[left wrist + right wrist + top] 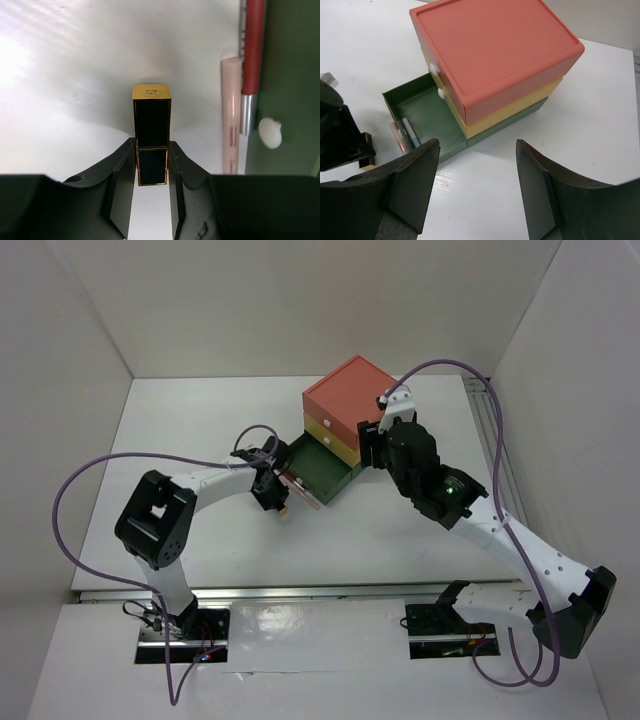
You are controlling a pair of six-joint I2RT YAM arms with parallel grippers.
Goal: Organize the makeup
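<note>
- A drawer box (345,405), coral above yellow above green, stands on the white desk (190,430).
- Its green bottom drawer (322,468) is pulled out.
- Round white knobs (434,68) sit on the upper fronts.

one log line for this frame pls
left gripper: shut on black-gold lipstick | right gripper: open, empty, facing drawer box | green drawer: open

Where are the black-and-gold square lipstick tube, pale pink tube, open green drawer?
black-and-gold square lipstick tube (152,125): left wrist view, upper section.
pale pink tube (231,115): left wrist view, mid-barrel.
open green drawer (430,117): right wrist view, bare floor.
</note>
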